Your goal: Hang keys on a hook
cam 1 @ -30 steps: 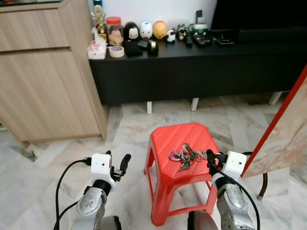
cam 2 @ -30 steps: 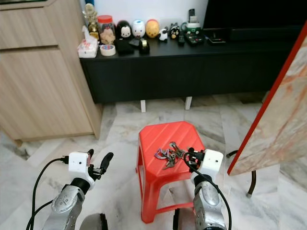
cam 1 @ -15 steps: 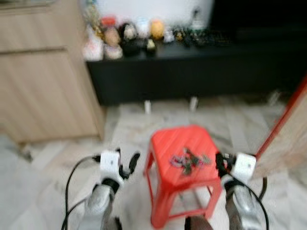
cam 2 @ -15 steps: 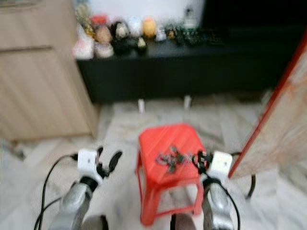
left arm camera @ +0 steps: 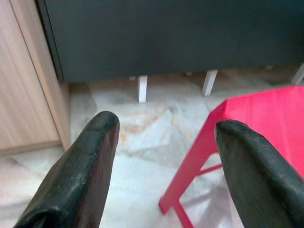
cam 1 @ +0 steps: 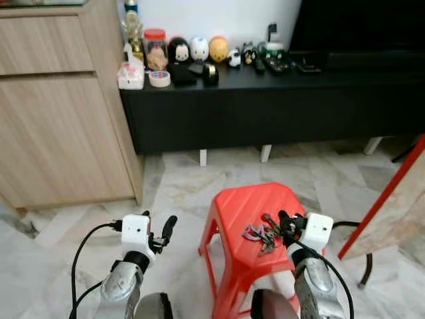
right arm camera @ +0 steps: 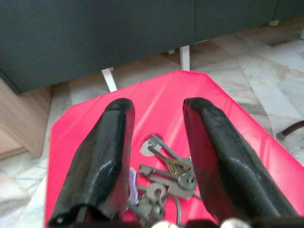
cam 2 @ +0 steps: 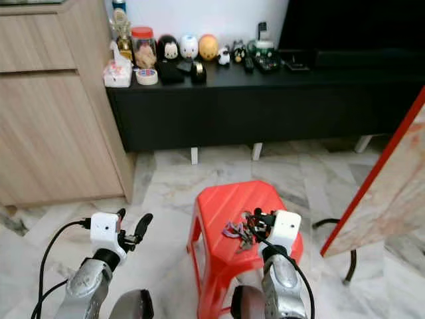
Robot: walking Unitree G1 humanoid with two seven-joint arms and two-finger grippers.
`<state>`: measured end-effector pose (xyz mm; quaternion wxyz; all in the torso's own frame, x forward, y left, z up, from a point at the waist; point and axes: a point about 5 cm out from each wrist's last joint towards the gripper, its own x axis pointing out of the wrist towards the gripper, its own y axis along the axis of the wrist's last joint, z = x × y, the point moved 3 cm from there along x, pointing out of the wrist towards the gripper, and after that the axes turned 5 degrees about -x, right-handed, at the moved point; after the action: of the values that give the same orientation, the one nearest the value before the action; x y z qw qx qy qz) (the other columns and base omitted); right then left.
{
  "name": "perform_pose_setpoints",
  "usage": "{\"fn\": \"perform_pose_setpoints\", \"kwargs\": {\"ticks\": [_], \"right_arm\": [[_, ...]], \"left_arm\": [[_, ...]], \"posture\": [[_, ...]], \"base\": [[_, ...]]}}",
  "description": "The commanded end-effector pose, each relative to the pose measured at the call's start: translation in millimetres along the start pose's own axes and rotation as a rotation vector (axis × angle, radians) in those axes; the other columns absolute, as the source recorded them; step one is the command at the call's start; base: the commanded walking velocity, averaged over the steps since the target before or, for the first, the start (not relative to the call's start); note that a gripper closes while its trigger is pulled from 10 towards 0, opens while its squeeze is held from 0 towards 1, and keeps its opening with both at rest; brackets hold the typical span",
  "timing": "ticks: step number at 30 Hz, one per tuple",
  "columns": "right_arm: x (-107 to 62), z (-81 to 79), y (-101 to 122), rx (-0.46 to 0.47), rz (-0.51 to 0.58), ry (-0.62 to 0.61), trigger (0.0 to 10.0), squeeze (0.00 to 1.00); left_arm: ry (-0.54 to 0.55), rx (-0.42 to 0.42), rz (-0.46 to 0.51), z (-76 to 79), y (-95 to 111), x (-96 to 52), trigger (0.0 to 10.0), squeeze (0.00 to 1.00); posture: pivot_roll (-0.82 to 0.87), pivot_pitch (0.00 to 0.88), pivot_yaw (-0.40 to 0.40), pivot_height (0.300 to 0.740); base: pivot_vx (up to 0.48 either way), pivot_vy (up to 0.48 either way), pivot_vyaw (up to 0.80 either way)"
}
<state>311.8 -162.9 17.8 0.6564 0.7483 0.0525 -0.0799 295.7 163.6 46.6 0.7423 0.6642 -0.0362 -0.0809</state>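
Right wrist view: jumbled metal keys (right arm camera: pixel 164 178)

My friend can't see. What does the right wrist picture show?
The right gripper, its two black fingers open, hovers over a bunch of keys lying on a red stool. Behind stands a black cabinet on a marble floor.

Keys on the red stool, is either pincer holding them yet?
No. The keys lie on the stool between the open right pincer's fingers, ungripped.

Home living room: TV console (cam 1: pixel 279 100), marble floor (cam 1: pixel 179 193).
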Motion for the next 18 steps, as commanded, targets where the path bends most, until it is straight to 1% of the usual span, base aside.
{"fn": "perform_pose_setpoints", "kwargs": {"ticks": [1,2,4,6,7,8,9,12,15,16,17,18], "right_arm": [[-2.4,5.6,-7,0.006,-0.039,-0.005,10.0,0.0],[-2.3,3.6,-10,0.005,-0.059,0.022,10.0,0.0],[-2.5,2.9,-14,-0.006,-0.088,0.04,10.0,0.0],[-2.6,1.0,-19,0.001,-0.116,0.066,10.0,0.0],[-2.4,0.8,-20,0.002,-0.123,0.071,10.0,0.66],[-2.4,0.8,-20,0.002,-0.123,0.071,10.0,0.66],[-1.4,2.1,-20,0.013,-0.124,0.063,10.0,1.0],[3.1,5.0,-17,0.042,-0.124,0.045,10.0,1.0],[5.9,3.8,-21,0.114,-0.169,0.06,10.0,0.99],[6.3,4.6,-21,0.102,-0.171,0.065,10.0,0.73],[6.3,4.6,-21,0.102,-0.171,0.065,10.0,0.73],[7.2,6.6,-20,0.084,-0.172,0.07,10.0,0.38]], "left_arm": [[-0.022,-0.001,-0.004,7.3,-3,0.6,10.0,0.0],[-0.028,0.013,-0.01,8.0,-4,0.6,10.0,0.0],[-0.032,0.013,-0.013,8.9,-4,0.6,10.0,0.0],[-0.033,0.012,-0.014,9.0,-5,0.7,10.0,0.0],[-0.033,0.012,-0.014,9.0,-5,0.8,10.0,0.0],[-0.033,0.012,-0.014,9.0,-5,0.8,10.0,0.0],[-0.032,0.013,-0.015,8.9,-5,0.9,10.0,0.0],[-0.034,0.014,-0.017,8.9,-6,0.6,10.0,0.0],[-0.028,0.017,-0.025,6.8,-8,-0.6,10.0,0.0],[-0.028,0.017,-0.026,6.3,-8,-1.2,10.0,0.0],[-0.028,0.017,-0.026,6.3,-8,-1.2,10.0,0.0],[-0.026,0.018,-0.028,5.4,-9,-2.4,10.0,0.0]], "posture": [[0.01,0.032,-0.034,0.562],[0.01,0.032,-0.034,0.562],[0.0,0.028,-0.032,0.562],[0.0,0.025,-0.031,0.562],[0.0,0.025,-0.031,0.562],[0.0,0.025,-0.031,0.562],[0.01,0.024,-0.031,0.562],[0.01,0.023,-0.03,0.562],[0.01,0.022,-0.03,0.562],[0.02,0.028,-0.028,0.562],[0.02,0.028,-0.028,0.562],[0.02,0.035,-0.028,0.562]], "base": [[0.0,0.0,0.0],[0.0,0.0,0.0],[0.0,0.0,0.0],[0.0,0.0,0.0],[0.0,0.0,0.0],[0.0,0.0,0.0],[0.0,0.0,0.0],[0.0,0.0,0.0],[0.0,0.0,0.0],[0.0,0.0,0.0],[0.0,0.0,0.0],[0.0,0.0,0.0]]}}
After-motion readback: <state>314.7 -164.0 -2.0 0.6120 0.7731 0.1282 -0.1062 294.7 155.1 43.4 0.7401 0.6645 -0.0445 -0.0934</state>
